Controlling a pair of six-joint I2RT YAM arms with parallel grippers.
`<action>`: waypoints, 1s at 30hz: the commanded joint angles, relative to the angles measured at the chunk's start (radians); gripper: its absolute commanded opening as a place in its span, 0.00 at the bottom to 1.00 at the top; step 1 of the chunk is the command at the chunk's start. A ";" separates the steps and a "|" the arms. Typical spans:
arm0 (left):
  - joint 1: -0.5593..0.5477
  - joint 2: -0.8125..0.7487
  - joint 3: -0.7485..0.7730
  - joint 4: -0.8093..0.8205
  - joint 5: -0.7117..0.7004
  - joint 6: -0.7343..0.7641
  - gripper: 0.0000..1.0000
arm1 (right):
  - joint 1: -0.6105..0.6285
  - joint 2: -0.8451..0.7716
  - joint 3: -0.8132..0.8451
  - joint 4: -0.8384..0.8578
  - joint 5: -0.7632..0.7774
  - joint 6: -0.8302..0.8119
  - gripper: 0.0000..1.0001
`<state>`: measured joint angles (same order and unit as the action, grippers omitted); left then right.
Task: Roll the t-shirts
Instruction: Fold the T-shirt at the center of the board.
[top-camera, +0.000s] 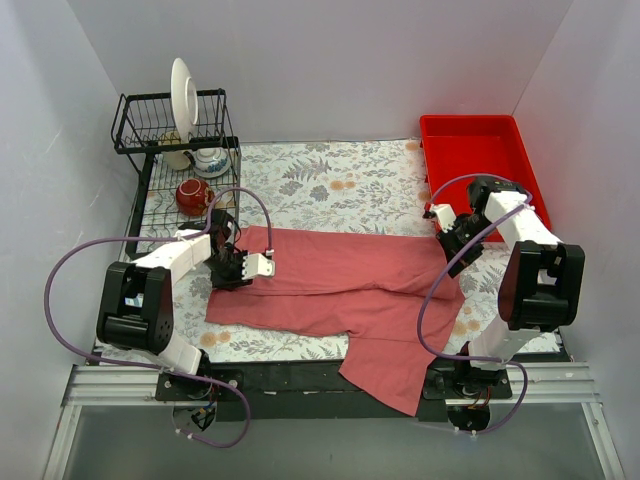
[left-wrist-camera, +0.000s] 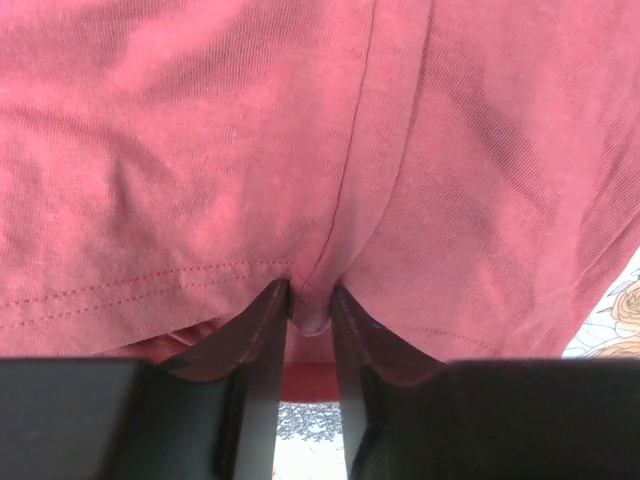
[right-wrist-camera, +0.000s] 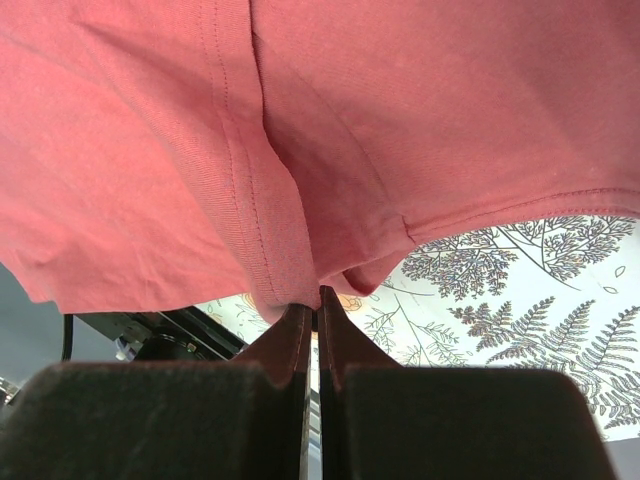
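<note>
Nearby, dish rack (top-camera: 138, 190) by left end effector (left-wrist-camera: 308, 300), tray (top-camera: 475, 160) by right end effector (right-wrist-camera: 315, 296), both tight on t-shirt (top-camera: 350, 275).

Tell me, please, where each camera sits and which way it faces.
Top external: fixed above and behind the robot, looking down at the floral cloth; left arm and right arm show, t-shirt between them.
Left wrist: on the left arm, looking along the left gripper, shut on the t-shirt's hem.
Right wrist: on the right arm, looking along the right gripper, shut on a seamed fold.
Shared: both wrist views show pinched t-shirt and floral cloth.
</note>
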<state>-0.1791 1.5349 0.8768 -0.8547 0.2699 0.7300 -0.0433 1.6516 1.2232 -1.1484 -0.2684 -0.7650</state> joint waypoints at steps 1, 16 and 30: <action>-0.003 0.005 0.011 0.014 -0.011 0.028 0.18 | 0.003 0.001 0.032 -0.004 -0.020 0.001 0.01; -0.002 0.201 0.514 -0.008 0.003 -0.104 0.00 | 0.000 -0.139 0.176 0.105 0.049 0.064 0.01; 0.000 0.427 0.915 0.091 -0.014 -0.170 0.00 | -0.024 -0.165 0.283 0.280 0.159 0.158 0.01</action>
<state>-0.1799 1.9530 1.6897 -0.7963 0.2508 0.5823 -0.0555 1.5272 1.4551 -0.9447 -0.1413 -0.6456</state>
